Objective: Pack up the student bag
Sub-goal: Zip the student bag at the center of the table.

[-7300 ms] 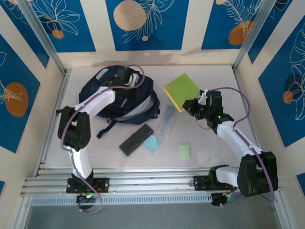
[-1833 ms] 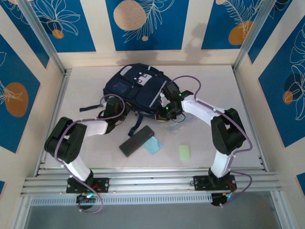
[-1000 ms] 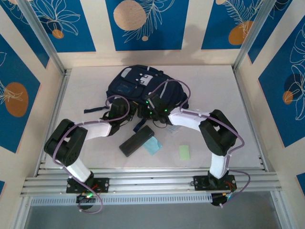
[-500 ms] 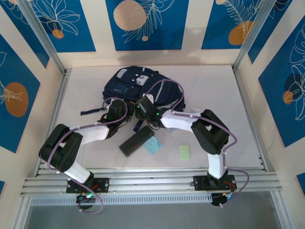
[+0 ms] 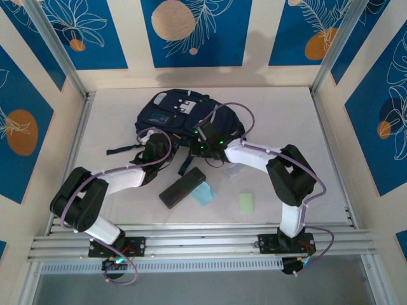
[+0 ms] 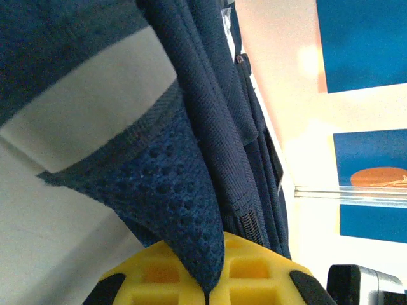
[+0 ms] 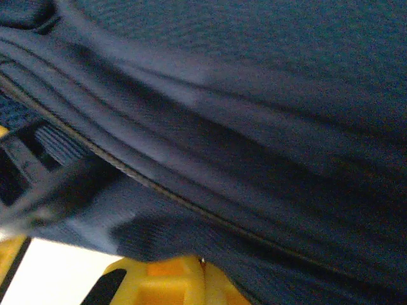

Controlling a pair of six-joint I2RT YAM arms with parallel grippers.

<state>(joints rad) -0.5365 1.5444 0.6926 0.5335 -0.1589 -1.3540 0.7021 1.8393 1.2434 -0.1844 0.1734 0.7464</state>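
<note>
The student bag (image 5: 184,117) is laid flat at the far middle of the table (image 5: 286,121). Its long axis is slanted far-left to near-right, with the front pocket turned far-left. Its near edge is clamped by the left gripper (image 6: 208,283) and the right gripper (image 7: 202,276).

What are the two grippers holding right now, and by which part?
Both hold the student bag. The left gripper pinches a corner of its mesh-lined fabric; the right gripper is shut on a fold of its navy fabric.

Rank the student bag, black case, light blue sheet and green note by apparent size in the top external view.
1. student bag
2. black case
3. light blue sheet and green note: they look about alike, so they are unranked.
</note>
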